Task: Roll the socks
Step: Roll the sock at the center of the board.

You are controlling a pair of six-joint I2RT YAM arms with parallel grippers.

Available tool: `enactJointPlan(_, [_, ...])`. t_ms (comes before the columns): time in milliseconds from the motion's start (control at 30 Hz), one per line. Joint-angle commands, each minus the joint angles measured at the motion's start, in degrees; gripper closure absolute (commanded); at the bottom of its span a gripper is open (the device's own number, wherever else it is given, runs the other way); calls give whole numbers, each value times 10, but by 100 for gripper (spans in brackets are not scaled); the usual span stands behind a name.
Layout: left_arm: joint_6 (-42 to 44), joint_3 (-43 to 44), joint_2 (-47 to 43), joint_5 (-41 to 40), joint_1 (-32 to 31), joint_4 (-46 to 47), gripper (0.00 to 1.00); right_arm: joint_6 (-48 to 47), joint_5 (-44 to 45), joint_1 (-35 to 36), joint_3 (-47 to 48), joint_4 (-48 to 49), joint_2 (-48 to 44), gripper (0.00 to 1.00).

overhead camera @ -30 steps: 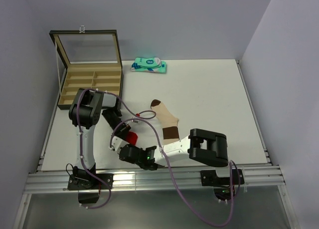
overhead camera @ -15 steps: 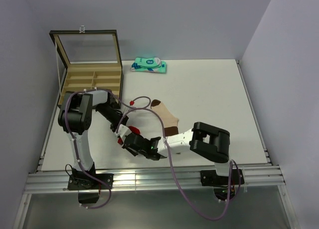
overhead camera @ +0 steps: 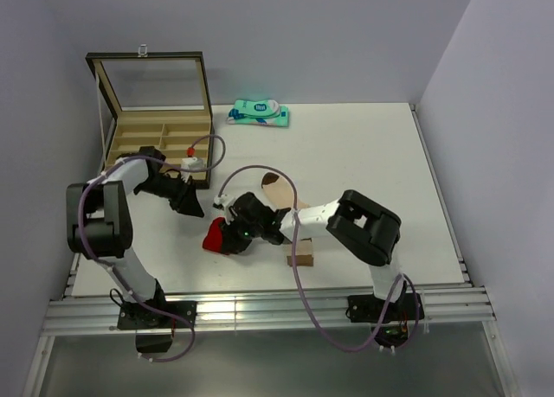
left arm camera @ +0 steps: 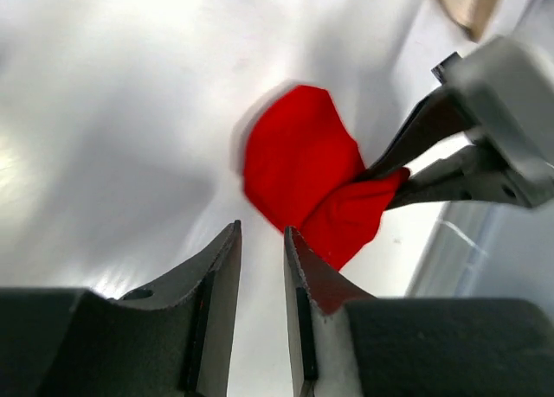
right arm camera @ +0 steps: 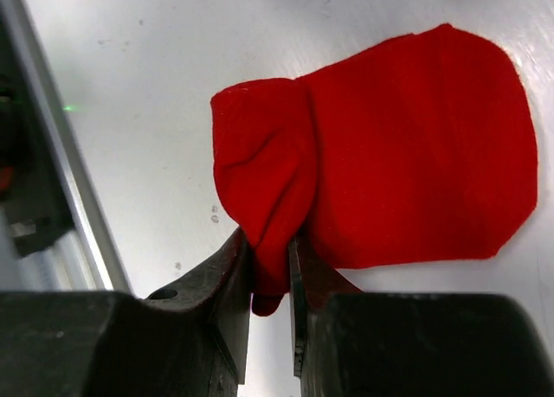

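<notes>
The roll of the red sock is just getting under way. It lies on the bench in front of the wooden box and a little to its right. The right hand pinches a doubled-over edge of the sock. The left hand hangs just off the box's front corner, fingers narrowly apart with nothing between them. The beige sock lies farther right of the box, flat and unrolled. Next, I judge, the pinched fold must be turned over again while the free end is pinned.
</notes>
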Motion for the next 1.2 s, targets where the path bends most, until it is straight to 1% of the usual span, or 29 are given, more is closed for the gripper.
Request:
enactJointPlan(0, [-32,-36,-67,-20,15,79,68,22,-110,-44,37,-117,68,100])
enactJointPlan(33, [-45,-46,-92,-30,17,112,67,23,-132,-51,51,-135,81,100])
enactJointPlan(100, [-55,-78,-115,-59,18,142,63,31,-176,-71,74,-171,105,100])
enactJointPlan(133, [-53,-89,-139,-68,17,157,62,35,-203,-78,82,-181,114,100])
enactJointPlan(167, [-48,-109,-152,-76,16,178,61,40,-226,-86,100,-210,123,100])
enactJointPlan(233, [-49,-132,-180,-106,12,209,57,51,-254,-110,113,-232,143,100])
enactJointPlan(267, [-50,-158,-212,-117,11,245,55,53,-271,-117,119,-241,148,100])
enactJointPlan(300, [-49,-173,-230,-131,6,261,52,56,-285,-129,124,-252,153,100])
enactJointPlan(333, [-39,-187,-248,-152,-5,275,52,55,-289,-134,129,-261,157,100])
enactJointPlan(367, [-36,-217,-286,-164,-12,295,52,52,-294,-138,145,-287,160,100])
enactJointPlan(400, [-27,-232,-305,-175,-37,323,50,51,-300,-143,153,-299,163,100])
enactJointPlan(467, [-26,-276,-354,-223,-68,358,49,57,-307,-149,173,-323,173,100])
enactJointPlan(500, [-24,-289,-368,-237,-102,384,48,62,-310,-150,179,-330,177,100])
enactJointPlan(533, [-22,-300,-391,-257,-119,394,48,64,-320,-154,186,-337,184,100])
enactJointPlan(600, [-24,-326,-410,-273,-159,421,46,70,-321,-156,201,-355,191,100])
enactJointPlan(667, [-16,-337,-425,-275,-178,420,45,76,-323,-159,215,-369,201,100])
enactJointPlan(800, [0,-359,-446,-280,-222,420,41,95,-328,-166,226,-375,214,100])
enactJointPlan(900, [18,-385,-473,-293,-265,421,38,102,-328,-168,232,-378,220,100])
enactJointPlan(1033, [27,-389,-468,-298,-303,397,37,105,-309,-169,240,-389,227,100])
enactJointPlan(1100, [28,-402,-471,-306,-324,405,34,109,-312,-171,240,-387,228,100])
enactJointPlan(1167, [27,-415,-476,-317,-340,407,34,110,-309,-171,239,-385,228,100])
